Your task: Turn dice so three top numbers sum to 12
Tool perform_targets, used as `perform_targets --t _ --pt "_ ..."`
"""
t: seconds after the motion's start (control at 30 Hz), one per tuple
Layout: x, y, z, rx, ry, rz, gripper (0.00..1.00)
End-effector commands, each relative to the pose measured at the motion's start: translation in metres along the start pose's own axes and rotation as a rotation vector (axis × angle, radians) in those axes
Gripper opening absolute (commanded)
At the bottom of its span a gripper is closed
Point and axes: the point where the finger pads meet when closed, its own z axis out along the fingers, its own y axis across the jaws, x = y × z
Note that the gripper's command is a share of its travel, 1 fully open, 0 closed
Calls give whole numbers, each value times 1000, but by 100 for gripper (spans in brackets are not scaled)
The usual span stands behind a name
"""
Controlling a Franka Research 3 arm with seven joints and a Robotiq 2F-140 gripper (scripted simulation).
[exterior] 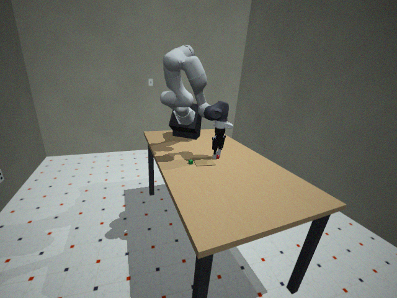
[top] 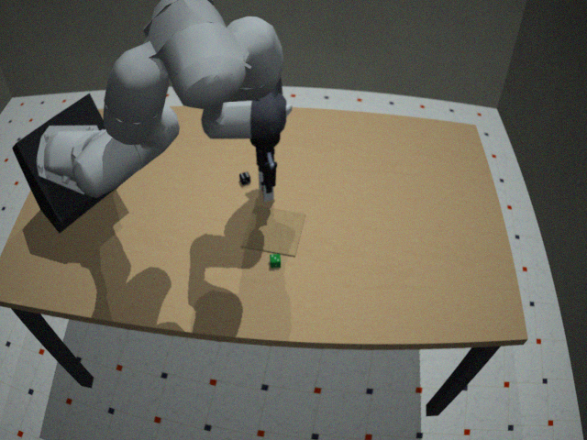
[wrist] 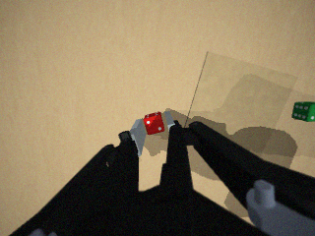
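Note:
The red die [exterior: 218, 156] [wrist: 154, 124] is between the fingertips of my gripper [top: 267, 193] [exterior: 216, 156] [wrist: 155, 123], which is partly open around it; its largest visible face in the wrist view shows two white pips. In the top view the fingers hide it. It is off the thin see-through mat [top: 298, 222] [exterior: 205, 163] [wrist: 217, 71], beside its far edge in that view. The green die [top: 274, 260] [exterior: 190, 161] [wrist: 304, 111] is on the table just outside the mat's opposite edge. The black die [top: 244, 178] lies on the table left of my gripper, off the mat.
The wooden table [top: 393, 227] [exterior: 250, 192] carries the arm's black base [top: 59, 208] [exterior: 185, 130] at one end. The arm's shadow falls over part of the mat and the table near the green die.

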Motion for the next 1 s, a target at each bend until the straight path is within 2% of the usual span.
perform_targets --t 0.0,0.47,0.5,0.97 --pt "2 -1 0 2 4 8 25" --pt "2 -1 0 2 4 8 25" --pt "2 -1 0 2 4 8 13" --pt "2 -1 0 2 4 8 13"
